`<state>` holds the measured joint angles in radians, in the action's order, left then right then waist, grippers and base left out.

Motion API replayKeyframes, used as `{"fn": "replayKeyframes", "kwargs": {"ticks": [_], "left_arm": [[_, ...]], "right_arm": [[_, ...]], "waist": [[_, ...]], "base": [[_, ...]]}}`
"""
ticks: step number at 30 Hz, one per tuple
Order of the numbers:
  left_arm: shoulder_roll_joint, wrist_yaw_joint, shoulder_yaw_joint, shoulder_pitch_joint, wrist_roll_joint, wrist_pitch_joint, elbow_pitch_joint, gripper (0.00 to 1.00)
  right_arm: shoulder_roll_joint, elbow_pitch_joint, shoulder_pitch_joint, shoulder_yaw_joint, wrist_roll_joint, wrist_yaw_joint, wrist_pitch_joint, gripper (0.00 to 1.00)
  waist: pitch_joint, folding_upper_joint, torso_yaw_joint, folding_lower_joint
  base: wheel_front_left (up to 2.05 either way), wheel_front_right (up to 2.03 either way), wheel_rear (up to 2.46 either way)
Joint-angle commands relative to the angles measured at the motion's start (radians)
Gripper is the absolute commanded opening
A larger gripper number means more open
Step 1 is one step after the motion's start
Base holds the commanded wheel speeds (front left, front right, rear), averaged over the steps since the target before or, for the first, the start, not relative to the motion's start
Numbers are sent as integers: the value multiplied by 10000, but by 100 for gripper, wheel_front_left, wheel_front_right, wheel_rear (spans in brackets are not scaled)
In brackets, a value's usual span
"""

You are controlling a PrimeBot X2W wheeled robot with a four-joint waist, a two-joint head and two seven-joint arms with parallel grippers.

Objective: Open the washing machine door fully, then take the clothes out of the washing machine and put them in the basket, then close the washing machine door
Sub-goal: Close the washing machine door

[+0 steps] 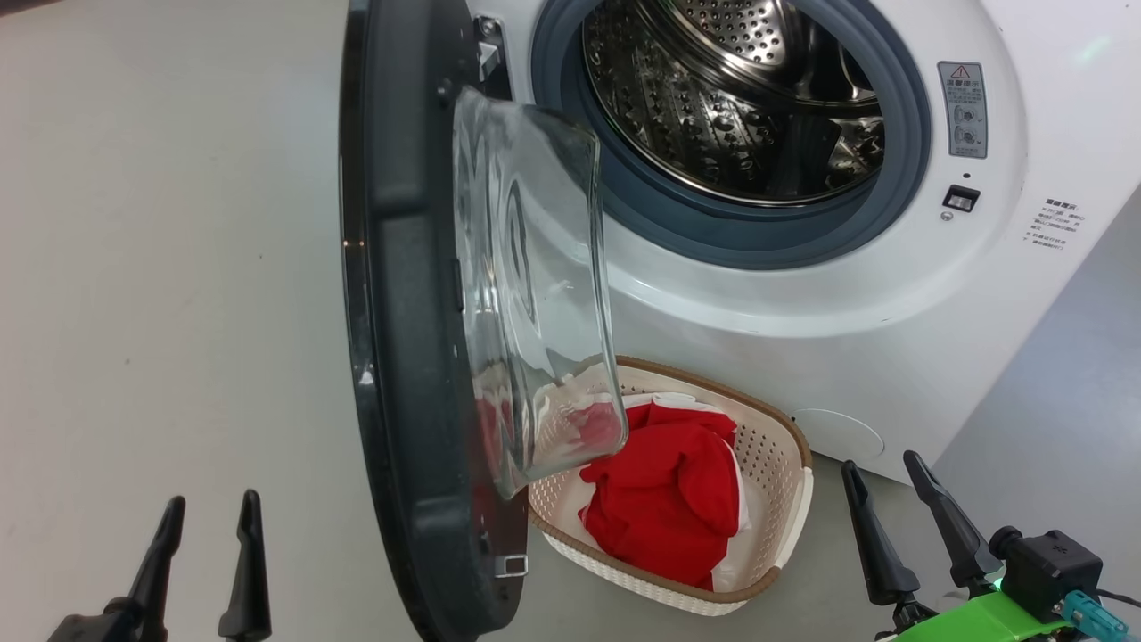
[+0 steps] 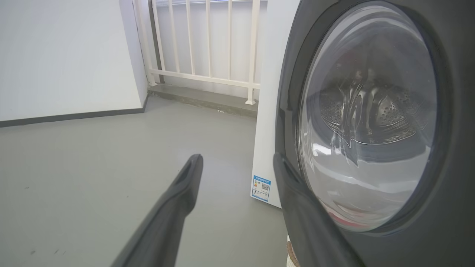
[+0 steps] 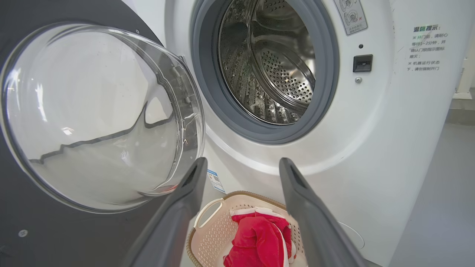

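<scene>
**A:** Where are the clothes sitting?

**B:** The clothes (image 1: 669, 490) are lying bunched in the basket (image 1: 784, 464), which is standing on the floor close against the foot of the washing machine (image 1: 802, 303). No red is showing in the drum (image 1: 731, 98), so I'm judging that closing up is what's left.

**A:** What's worrying you?

**B:** The washing machine door (image 1: 419, 312) is standing roughly square to the machine's front, with its glass bowl reaching over the basket's left end. If the bowl is hanging lower than it's looking, the swing could be clipping the rim and shoving the basket. A push on that glossy ring could also be sliding off, or stopping short of the catch.

**A:** And the claws?

**B:** The left gripper (image 1: 215, 499) and the right gripper (image 1: 879, 461) are both gaping wide and carrying nothing. The left is hovering on the door's outer side, the right on the basket's side.

**A:** Which view is adding what?

**B:** The head view is catching the door edge-on. The left wrist view is giving its outer face, with one finger (image 2: 308, 215) sitting just beside the ring, and I can't tell whether it's touching. The right wrist view is showing the inner bowl and the latch slot (image 3: 362, 63).
</scene>
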<state>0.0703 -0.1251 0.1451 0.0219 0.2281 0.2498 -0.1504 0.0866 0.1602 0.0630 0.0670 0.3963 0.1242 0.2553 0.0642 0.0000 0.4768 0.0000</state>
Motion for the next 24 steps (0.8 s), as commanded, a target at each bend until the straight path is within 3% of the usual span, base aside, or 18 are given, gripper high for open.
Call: {"fn": "replayKeyframes", "kwargs": {"ticks": [1,16,17,19,22,24], "left_arm": [[68,-56,385,-120,-163,120,262,100],[-1,-56,370,-199,260,120,449,100],[20,-56,359,-219,375,120,465,92],[85,-56,353,-277,651,120,502,48],[295,-56,318,-405,1100,120,570,5],[466,-56,270,-508,1549,120,604,0]], "right_arm": [[26,-240,-132,143,-82,65,65,100],[17,-231,-185,122,-77,65,65,100],[15,-232,-186,124,-76,65,65,100],[10,-230,-191,134,-74,65,65,100],[2,-219,-194,162,-69,65,65,100],[-4,-212,-195,180,-61,65,65,100]], "waist": [[-1,0,5,0],[-11,0,4,0],[-17,0,8,0],[-30,0,18,0],[-70,0,26,0],[-93,0,19,0]], "base": [[0,0,0],[0,0,0],[0,0,0],[0,0,0],[0,0,0],[0,0,0]]}}
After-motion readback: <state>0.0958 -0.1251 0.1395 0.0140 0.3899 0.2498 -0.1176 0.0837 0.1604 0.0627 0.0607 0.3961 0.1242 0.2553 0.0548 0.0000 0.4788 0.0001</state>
